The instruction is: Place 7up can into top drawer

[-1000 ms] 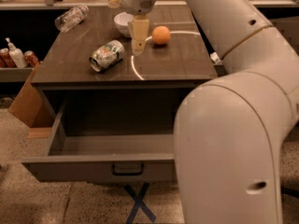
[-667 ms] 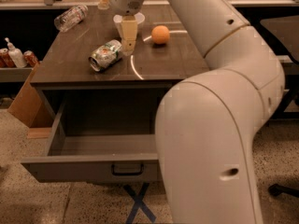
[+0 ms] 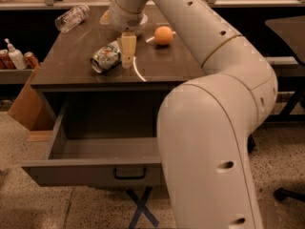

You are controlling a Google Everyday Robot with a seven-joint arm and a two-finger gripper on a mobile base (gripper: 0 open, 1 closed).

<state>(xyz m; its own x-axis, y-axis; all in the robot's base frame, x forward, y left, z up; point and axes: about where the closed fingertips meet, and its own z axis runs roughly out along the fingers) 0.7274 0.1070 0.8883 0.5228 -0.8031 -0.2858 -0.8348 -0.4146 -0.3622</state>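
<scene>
The 7up can [image 3: 105, 57] lies on its side on the dark cabinet top [image 3: 157, 63], left of centre, green and white with a silver end facing front-left. The gripper [image 3: 127, 56] hangs from the large white arm, its cream fingers [image 3: 127, 49] pointing down right beside the can's right end, close to or touching it. The top drawer [image 3: 95, 168] is pulled open below the cabinet top; its grey front has a small dark handle and its inside looks empty.
An orange [image 3: 163, 35] lies on the cabinet top right of the gripper. A clear plastic bottle [image 3: 71, 17] lies at the back left corner. A white bowl [image 3: 108, 18] sits behind the gripper. Red cans [image 3: 31, 59] and a white bottle [image 3: 15, 57] stand on a shelf at left.
The gripper has moved left and lower, from near the orange to right beside the can. The arm has swung across the right of the view. The can has not moved.
</scene>
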